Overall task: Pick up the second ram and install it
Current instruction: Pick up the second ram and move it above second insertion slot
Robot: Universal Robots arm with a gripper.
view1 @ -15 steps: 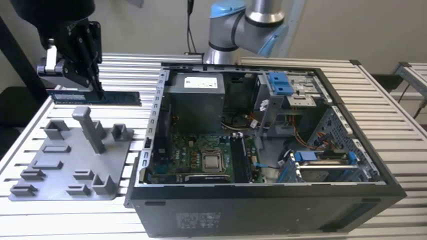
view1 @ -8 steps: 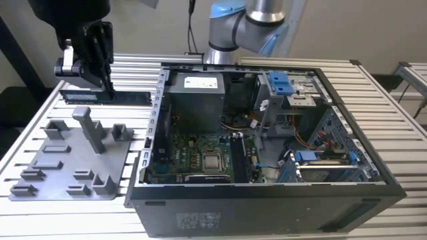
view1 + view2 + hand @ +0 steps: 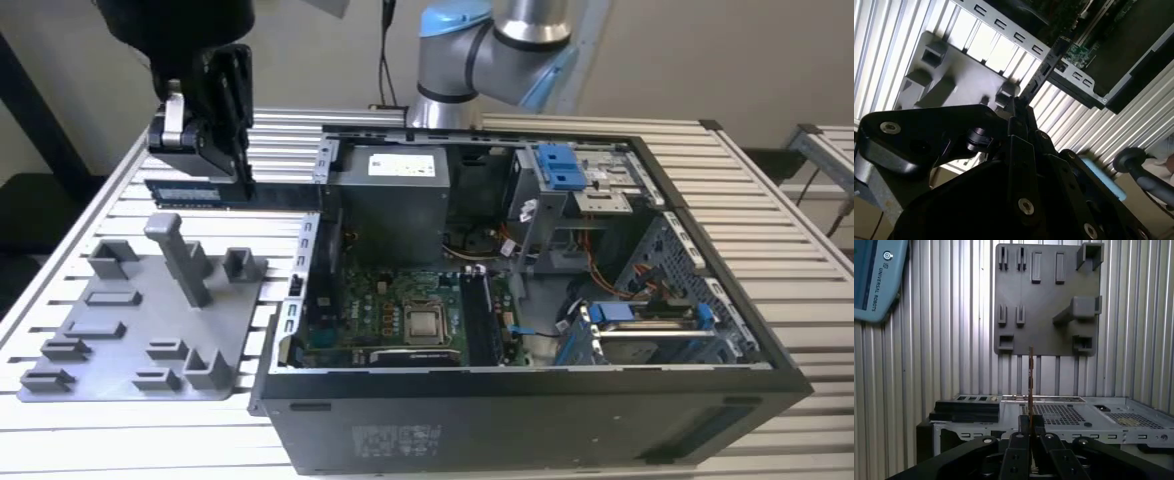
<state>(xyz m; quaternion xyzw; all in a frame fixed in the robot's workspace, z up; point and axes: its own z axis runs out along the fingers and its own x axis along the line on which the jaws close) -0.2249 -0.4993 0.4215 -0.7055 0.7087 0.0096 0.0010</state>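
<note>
Dark and thin, the second ram [image 3: 200, 192] hangs in the air, lying level and lengthwise above the bench [image 3: 801, 300]. It sits between the grey holder plate [image 3: 134, 330] and the open computer case [image 3: 534, 420], with one end close to the case wall on the exterior view's left. I cannot tell whether that end touches the wall. In the first wrist view the second ram [image 3: 1031, 380] shows edge-on as a narrow strip with the holder plate [image 3: 1046, 300] beyond it.

The hand [image 3: 244, 178] is closed on the stick, its fingers drawn almost together with only the stick's thickness between them. Both wrist views show the strip reaching out past the hand [image 3: 1030, 427].

Inside the case, the circuit board [image 3: 400, 310] lies at the bottom, with long dark slots [image 3: 478, 320] beside the processor. Metal walls, drive bays and loose cables stand around it.

The grip covers only a small part of a long, flat piece, so I judge the stick could pivot or slide between the fingers if it is bumped. The end nearest the case wall looks most likely to catch the rim. A stick that is tilted or off-line would not meet a slot squarely. Pressing it down that way could damage its contact edge or strain the board.
</note>
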